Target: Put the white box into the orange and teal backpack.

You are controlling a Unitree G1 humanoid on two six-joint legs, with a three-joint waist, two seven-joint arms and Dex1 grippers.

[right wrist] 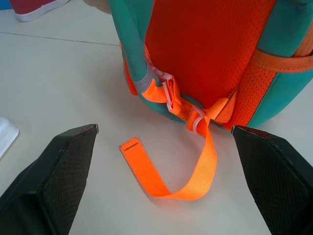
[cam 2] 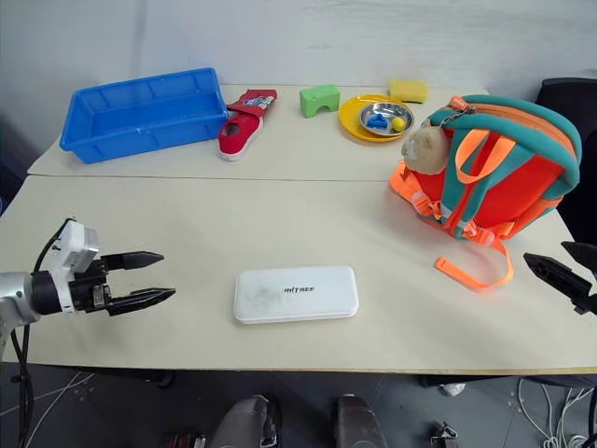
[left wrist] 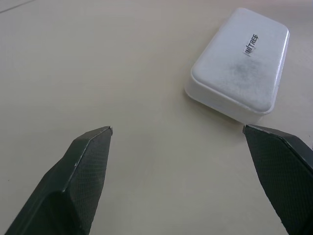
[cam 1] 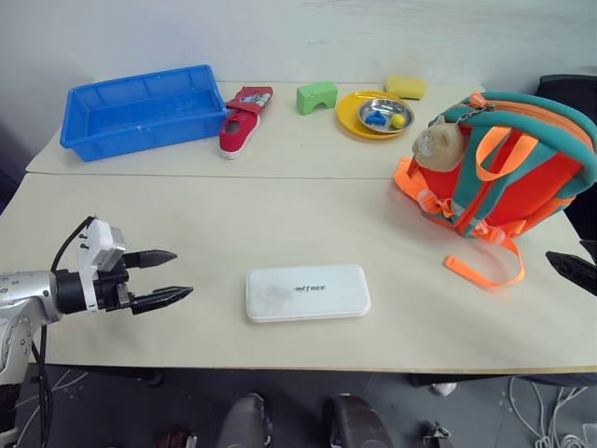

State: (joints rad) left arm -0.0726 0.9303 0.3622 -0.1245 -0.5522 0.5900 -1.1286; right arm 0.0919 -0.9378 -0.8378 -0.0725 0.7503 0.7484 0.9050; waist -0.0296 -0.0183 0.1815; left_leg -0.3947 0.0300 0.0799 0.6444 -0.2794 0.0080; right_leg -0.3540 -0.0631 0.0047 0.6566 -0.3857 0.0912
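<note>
Left eye view, white box [cam 1: 308,292] flat, long axis left-right, both tools spread, empty.

The box [cam 1: 308,292] lies flat near the front edge of the tabletop [cam 1: 233,224], about midway across. The backpack [cam 1: 508,163] stands well to its right and farther back, a strap [cam 1: 485,271] trailing toward the front. Along the back, left to right: tray [cam 1: 140,110], shoe [cam 1: 244,121], block [cam 1: 316,96], plate [cam 1: 359,114] holding a bowl [cam 1: 385,116], sponge [cam 1: 406,87]. The left tool [cam 1: 163,276] hangs left of the box, apart from it; the right tool [cam 2: 560,273] sits at the right edge, near the strap.
</note>
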